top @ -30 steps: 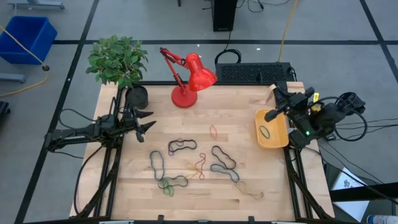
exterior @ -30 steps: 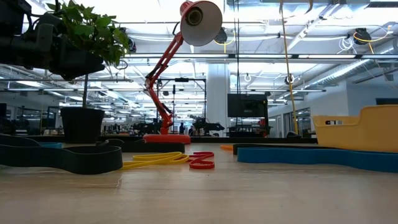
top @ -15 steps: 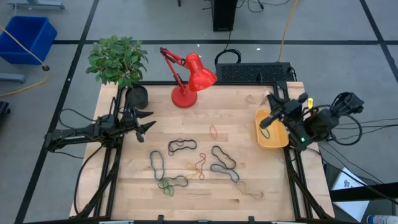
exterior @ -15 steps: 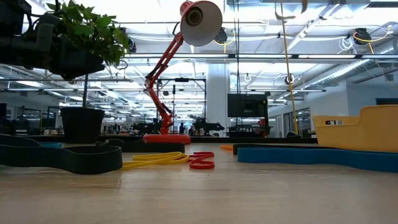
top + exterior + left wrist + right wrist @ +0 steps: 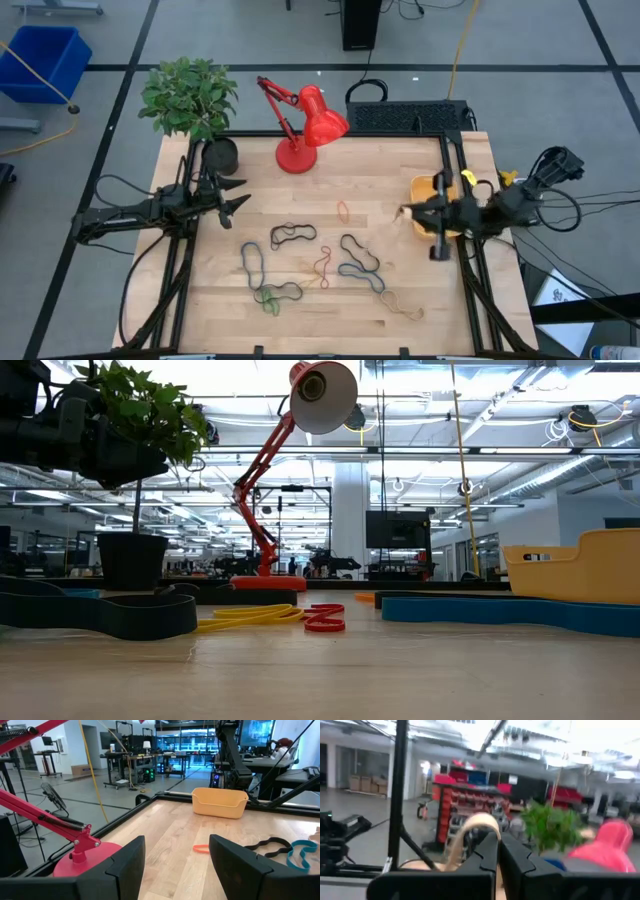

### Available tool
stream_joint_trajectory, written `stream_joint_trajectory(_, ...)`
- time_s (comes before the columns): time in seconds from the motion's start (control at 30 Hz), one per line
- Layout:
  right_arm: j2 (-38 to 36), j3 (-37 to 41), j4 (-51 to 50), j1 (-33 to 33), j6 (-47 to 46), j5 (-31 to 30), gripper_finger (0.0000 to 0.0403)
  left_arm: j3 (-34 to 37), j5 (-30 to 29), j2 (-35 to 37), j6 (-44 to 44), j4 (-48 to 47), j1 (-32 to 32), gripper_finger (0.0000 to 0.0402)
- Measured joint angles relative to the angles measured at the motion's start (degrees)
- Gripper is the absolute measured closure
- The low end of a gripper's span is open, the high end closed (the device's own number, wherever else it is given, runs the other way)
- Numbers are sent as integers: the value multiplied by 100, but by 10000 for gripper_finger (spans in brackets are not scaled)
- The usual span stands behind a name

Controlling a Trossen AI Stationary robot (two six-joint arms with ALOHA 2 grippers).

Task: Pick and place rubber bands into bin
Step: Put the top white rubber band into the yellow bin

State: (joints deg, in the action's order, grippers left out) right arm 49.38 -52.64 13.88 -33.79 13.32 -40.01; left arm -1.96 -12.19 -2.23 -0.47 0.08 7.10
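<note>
Several rubber bands lie flat mid-table: an orange-red one (image 5: pixel 343 211), black ones (image 5: pixel 292 235) (image 5: pixel 358 250), a blue one (image 5: pixel 362 277), a green-and-black one (image 5: pixel 275 295) and a tan one (image 5: pixel 403 308). The yellow-orange bin (image 5: pixel 425 190) stands at the right edge, partly under my right arm. My right gripper (image 5: pixel 404 211) is just left of the bin, above the table, shut on a tan band (image 5: pixel 470 827). My left gripper (image 5: pixel 243 193) waits open and empty at the left, near the plant pot. My right gripper holds a tan rubber band, whose loop (image 5: pixel 465 832) arches out past the shut fingertips (image 5: pixel 487 850). The fingers lie about level and point toward the table's left. The band is clear of the table. The fingers hide which part of it is pinched.
A red desk lamp (image 5: pixel 300 125) and a potted plant (image 5: pixel 190 100) stand at the far left of the table. The left wrist view shows the bin (image 5: pixel 220 802) across the table, with the orange-red band (image 5: pixel 201 849) and the black band (image 5: pixel 267 844) before it.
My right gripper has swung from over the bin toward the table's near edge and a little toward its left. It now points left, beyond the bin's left wall. The bands on the table have kept still.
</note>
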Motion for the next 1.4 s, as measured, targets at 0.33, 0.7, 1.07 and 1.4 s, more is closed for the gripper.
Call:
stream_joint_trajectory(0.33, -312, 9, -3971, 876, -4212, 1, 403, -1, 1, 0, 0, 2, 0, 174)
stream_joint_trajectory(0.7, -247, 2, -7362, 1985, -7431, 1265, 403, -1, 0, 0, 24, 2, 1, 174)
stream_joint_trajectory(1.07, 277, 2, -9334, 2811, -8008, 1766, 403, -2, -8, 1, 22, 0, 1, 174)
stream_joint_trajectory(1.4, 829, 0, -9636, 3322, -8148, 2229, 403, 0, -144, -1, 20, -2, 1, 174)
